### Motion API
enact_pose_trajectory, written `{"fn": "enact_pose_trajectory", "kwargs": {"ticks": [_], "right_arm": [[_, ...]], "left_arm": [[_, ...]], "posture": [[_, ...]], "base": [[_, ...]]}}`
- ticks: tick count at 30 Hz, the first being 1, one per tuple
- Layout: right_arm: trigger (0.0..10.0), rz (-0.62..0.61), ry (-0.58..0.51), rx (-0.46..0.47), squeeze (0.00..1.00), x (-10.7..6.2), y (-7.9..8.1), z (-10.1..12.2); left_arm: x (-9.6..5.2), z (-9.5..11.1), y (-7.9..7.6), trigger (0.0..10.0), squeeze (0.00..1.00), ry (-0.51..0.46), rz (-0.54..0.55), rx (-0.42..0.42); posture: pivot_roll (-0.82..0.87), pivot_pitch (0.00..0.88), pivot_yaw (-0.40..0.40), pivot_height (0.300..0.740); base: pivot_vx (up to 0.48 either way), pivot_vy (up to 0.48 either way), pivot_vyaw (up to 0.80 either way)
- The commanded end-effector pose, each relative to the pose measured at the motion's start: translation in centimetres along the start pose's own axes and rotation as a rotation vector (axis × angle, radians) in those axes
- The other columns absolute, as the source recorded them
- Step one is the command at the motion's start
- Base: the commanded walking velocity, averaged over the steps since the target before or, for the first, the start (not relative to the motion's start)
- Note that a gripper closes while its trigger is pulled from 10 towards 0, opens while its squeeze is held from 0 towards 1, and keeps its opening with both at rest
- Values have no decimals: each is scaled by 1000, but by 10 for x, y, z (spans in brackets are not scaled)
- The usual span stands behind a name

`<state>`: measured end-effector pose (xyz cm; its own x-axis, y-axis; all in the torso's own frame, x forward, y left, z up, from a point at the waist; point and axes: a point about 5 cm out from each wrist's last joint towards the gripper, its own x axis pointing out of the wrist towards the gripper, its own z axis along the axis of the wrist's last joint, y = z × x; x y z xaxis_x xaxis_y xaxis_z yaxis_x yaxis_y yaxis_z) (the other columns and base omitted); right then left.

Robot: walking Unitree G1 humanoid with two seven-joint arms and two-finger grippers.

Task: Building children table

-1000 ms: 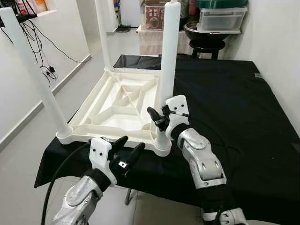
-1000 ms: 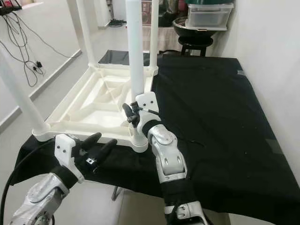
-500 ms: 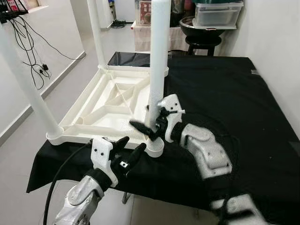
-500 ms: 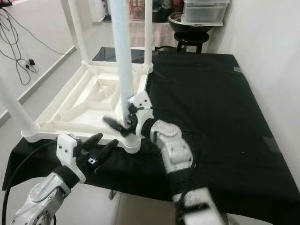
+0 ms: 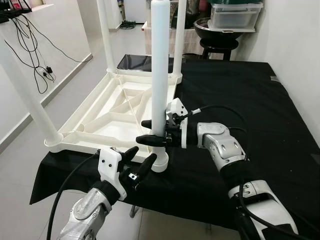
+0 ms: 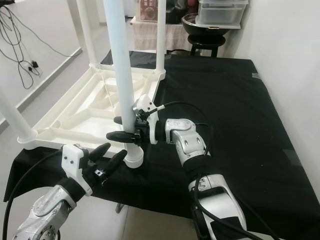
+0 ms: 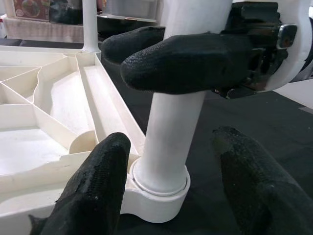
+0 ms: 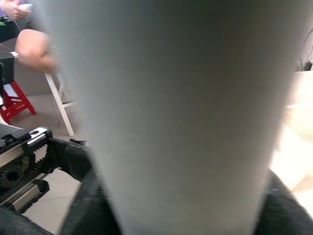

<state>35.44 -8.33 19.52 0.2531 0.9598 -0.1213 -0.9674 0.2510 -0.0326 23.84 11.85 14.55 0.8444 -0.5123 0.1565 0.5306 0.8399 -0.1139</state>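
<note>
Smooth white cylindrical leg [image 5: 160, 70], gripper-clasped

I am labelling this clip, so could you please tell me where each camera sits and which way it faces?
Left eye and right eye views: on the head, looking forward and down at the upturned tabletop on the black cloth; both arms show.
Left wrist view: looks along the open left claw at the nearest leg in its socket.
Right wrist view: pressed close to that leg.
Shared: the right claw around the leg.

Table leg [image 5: 159, 75] smooth white plastic; tablecloth [image 5: 250, 110] matt black cloth.
</note>
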Motion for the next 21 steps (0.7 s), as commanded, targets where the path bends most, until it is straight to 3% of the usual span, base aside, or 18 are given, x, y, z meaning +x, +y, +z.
{"fn": "enact_pose_trajectory", "kwargs": {"ticks": [1,5,10,11,13,14,15,16,17,21], "right_arm": [[0,27,5,16,0,0,2,-5],[0,-59,26,-4,0,-16,-1,-11],[0,-254,59,-3,0,-34,2,-25],[0,-355,42,22,0,-35,7,-29],[0,-838,-77,183,0,-40,10,-37],[0,-967,-97,240,0,-44,12,-41],[0,-967,-97,240,0,-44,12,-41],[0,-959,-15,160,0,-36,26,-49],[0,-906,4,104,0,-29,29,-47],[0,-859,46,70,0,-22,29,-51]], "left_arm": [[-1,-1,0,10000,0,2,7,0],[-2,0,0,10000,0,1,3,-1],[-3,2,2,10000,0,-2,3,-1],[-4,3,3,10000,0,-2,4,1],[-5,4,6,10000,0,-2,6,8],[-6,4,7,10000,0,-1,6,10],[-6,4,7,10000,0,-1,6,10],[-5,5,7,10000,0,-1,6,13],[-5,4,8,10000,0,2,4,20],[-3,4,8,10000,0,5,1,26]], "posture": [[-16,41,-19,740],[-25,50,-13,740],[-42,69,-11,740],[-48,75,-13,740],[-61,82,-2,740],[-61,82,-2,740],[-61,82,-2,740],[-56,83,8,740],[-63,75,18,740],[-42,66,1,740]], "base": [[0,0,0],[0,0,0],[0,0,0],[0,0,0],[0,0,0],[0,0,0],[0,0,0],[0,0,0],[0,0,0],[0,0,0]]}}
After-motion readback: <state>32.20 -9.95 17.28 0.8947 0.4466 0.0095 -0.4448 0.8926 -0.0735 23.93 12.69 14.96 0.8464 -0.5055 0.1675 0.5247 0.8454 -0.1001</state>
